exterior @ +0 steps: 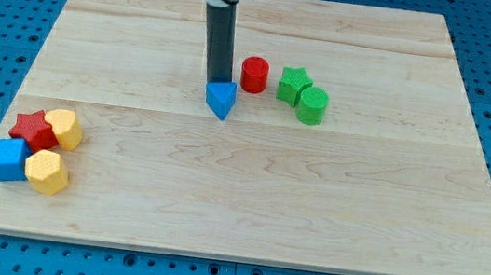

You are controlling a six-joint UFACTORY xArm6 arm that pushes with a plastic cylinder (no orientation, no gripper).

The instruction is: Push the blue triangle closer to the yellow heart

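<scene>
The blue triangle (221, 100) lies near the board's middle, a little above centre. My tip (217, 82) stands right at the triangle's top edge, touching or nearly touching it. The yellow heart (64, 128) lies far off at the view's lower left, beside a red star (34, 130).
A red cylinder (254, 75) stands just right of my tip. A green star (293, 84) and a green cylinder (312, 104) lie further right. A blue cube (8, 160) and a yellow hexagonal block (46, 171) sit below the heart. The wooden board (311, 211) ends near them.
</scene>
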